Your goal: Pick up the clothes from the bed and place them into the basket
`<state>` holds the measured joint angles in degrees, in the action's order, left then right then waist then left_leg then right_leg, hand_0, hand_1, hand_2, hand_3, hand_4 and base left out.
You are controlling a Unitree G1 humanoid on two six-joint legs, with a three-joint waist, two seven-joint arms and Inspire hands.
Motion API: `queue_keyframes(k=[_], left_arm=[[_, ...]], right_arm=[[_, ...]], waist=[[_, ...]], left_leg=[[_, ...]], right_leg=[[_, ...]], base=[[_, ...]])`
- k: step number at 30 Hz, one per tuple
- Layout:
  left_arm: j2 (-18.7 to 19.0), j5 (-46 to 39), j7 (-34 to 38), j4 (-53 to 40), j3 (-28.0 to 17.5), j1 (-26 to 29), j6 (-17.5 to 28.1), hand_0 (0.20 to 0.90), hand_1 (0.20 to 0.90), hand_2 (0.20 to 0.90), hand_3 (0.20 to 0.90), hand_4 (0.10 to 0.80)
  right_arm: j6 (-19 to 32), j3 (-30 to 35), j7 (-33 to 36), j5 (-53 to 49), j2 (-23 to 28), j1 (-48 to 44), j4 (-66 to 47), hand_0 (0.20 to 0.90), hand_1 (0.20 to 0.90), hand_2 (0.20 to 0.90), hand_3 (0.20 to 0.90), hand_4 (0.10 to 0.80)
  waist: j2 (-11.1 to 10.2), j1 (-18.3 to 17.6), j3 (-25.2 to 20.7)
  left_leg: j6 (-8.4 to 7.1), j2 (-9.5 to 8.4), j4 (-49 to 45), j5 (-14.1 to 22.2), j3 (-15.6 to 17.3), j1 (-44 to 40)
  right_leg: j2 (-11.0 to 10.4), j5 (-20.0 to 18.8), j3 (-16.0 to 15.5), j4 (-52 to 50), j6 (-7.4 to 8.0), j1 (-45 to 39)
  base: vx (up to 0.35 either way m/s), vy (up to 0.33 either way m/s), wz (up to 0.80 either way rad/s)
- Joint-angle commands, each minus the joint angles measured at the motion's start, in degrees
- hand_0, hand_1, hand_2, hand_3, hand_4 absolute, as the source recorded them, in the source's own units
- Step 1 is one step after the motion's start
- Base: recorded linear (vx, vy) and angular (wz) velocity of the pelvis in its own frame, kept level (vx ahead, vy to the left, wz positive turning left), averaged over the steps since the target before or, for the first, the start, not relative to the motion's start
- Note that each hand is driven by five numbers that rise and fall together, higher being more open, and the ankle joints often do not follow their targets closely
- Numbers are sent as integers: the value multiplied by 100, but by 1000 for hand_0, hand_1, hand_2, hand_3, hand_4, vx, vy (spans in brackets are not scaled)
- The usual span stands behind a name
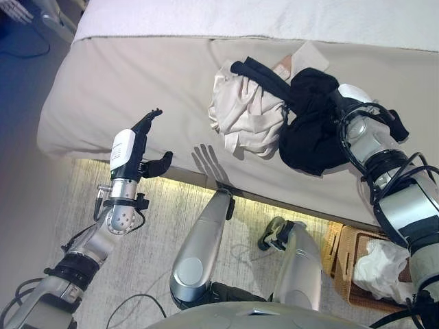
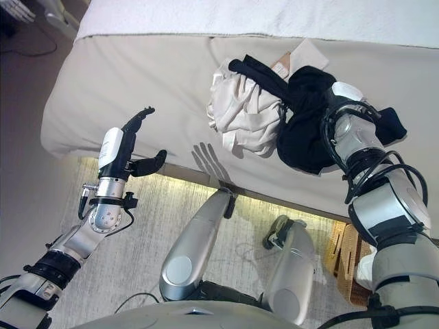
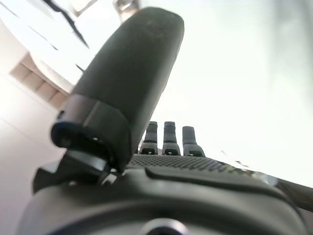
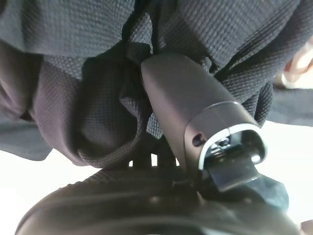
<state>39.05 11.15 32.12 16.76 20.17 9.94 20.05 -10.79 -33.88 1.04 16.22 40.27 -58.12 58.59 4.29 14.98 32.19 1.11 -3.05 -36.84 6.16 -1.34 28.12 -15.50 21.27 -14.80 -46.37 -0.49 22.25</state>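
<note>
Up on the bed (image 1: pixel 137 75), the right hand (image 4: pixel 195 117) is buried in the black garment (image 1: pixel 312 130), its thumb pressed into the dark knit cloth with folds bunched around it, so the hand is closed on that garment; the other fingers are hidden under the fabric in the right wrist view. The black garment lies heaped directly around and in front of this hand, with a dark strip of it running away from the hand over the top of the white garment (image 1: pixel 243 113). The white garment sits crumpled just beside the black one, touching it, on the side toward the left hand, and both rest near the bed's front edge. A pale flat item (image 1: pixel 302 58) peeks out beyond the pile, farther from the right hand; what it is cannot be told. The left hand (image 1: pixel 140 147) is raised well apart from the clothes, at the bed's near edge, fingers straight and spread from the thumb, holding nothing; the left wrist view shows its thumb and a row of fingertips against bright blank background. Below the right arm, on the floor by the bed, stands the wicker basket (image 1: pixel 343 257), with some white cloth (image 1: pixel 381 267) already lying inside it.
</note>
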Motion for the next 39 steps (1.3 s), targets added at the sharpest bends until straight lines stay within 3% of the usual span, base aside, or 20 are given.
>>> queue_keyframes(k=[1,11,19,29,32,34,39], left_arm=[[173,-37,125,-399,-465,-96,219,900,900,900,900,800],[60,66,-167,-257,-603,-330,-8,900,900,900,900,800],[-8,128,-450,38,-678,-507,35,900,900,900,900,800],[132,438,-524,439,-851,-532,473,900,900,900,900,800],[460,900,-743,561,-873,-521,652,900,900,900,900,800],[622,773,-829,657,-867,-487,616,900,900,900,900,800],[553,722,-871,962,-919,-419,751,900,900,900,900,800]], right_arm=[[110,155,439,-157,677,-298,-364,300,300,300,200,100],[482,772,461,-174,1205,532,-1163,300,300,300,200,100],[727,1503,558,-387,1732,1257,-1955,300,300,300,200,100],[893,2630,774,-389,2133,2309,-2739,300,300,300,200,100],[863,3032,725,-342,2278,2782,-2982,300,300,300,200,100],[936,3252,681,-293,2338,3099,-3056,300,300,300,200,100],[1083,3739,646,-261,2341,3825,-3230,300,300,300,200,100]], waist=[[-161,-171,-578],[-469,-585,-1523],[-641,-993,-2319],[-677,-1450,-2693],[-652,-1662,-2743],[-625,-1809,-2761],[-606,-2098,-2802]], left_leg=[[0,156,42,515,174,-750],[-188,384,2024,-5,453,-2177],[-250,505,3054,-291,760,-2853],[-238,600,3520,-292,1062,-3245],[-239,632,3604,-295,1175,-3321],[-222,644,3623,-281,1221,-3360],[-209,674,3601,-215,1411,-3443]], right_leg=[[324,-906,-327,866,-153,-629],[743,-1496,-131,3065,145,-1917],[938,-1904,166,4016,352,-2345],[1036,-2060,588,4286,500,-2406],[1083,-2092,780,4304,543,-2354],[1123,-2104,929,4299,561,-2309],[1185,-2175,1206,4376,601,-2273]], base=[[119,-7,-16],[123,-20,-20],[104,-25,-20],[30,-12,-30],[-22,6,-27],[-23,15,-27],[-12,14,-26]])
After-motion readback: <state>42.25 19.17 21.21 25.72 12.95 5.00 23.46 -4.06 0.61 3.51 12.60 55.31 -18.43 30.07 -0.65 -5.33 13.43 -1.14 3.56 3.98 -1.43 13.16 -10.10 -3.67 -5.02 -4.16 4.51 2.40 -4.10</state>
